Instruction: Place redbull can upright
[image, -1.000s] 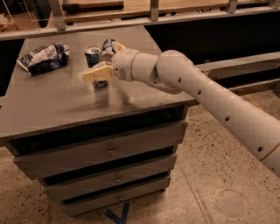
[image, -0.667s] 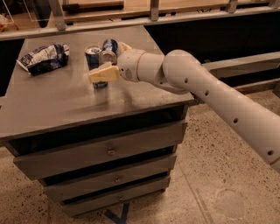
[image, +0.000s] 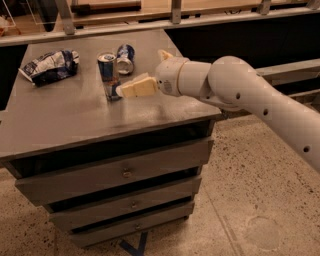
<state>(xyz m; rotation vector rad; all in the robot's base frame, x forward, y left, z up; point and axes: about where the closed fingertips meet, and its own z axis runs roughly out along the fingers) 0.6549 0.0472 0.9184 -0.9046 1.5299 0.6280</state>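
Another can (image: 125, 58), blue and silver, lies on its side at the back of the grey cabinet top (image: 75, 115), one silver end facing me. My gripper (image: 140, 71) hovers just right of it and in front of it, open and empty. One cream finger (image: 137, 88) reaches left, low over the top. The other finger (image: 164, 54) points up behind the wrist. The long finger's tip is close to the front of the darker blue redbull can (image: 106, 65), with a small dark patch on the surface under it.
The redbull can stands upright just left of the can lying on its side. A blue-and-white snack bag (image: 50, 66) lies at the back left. The cabinet has several drawers (image: 122, 172). A rail and shelving (image: 150, 22) run behind it. Speckled floor (image: 250, 200) lies to the right.
My gripper has drawn a little to the right, away from the upright dark can. Both cans and the bag stay where they were.
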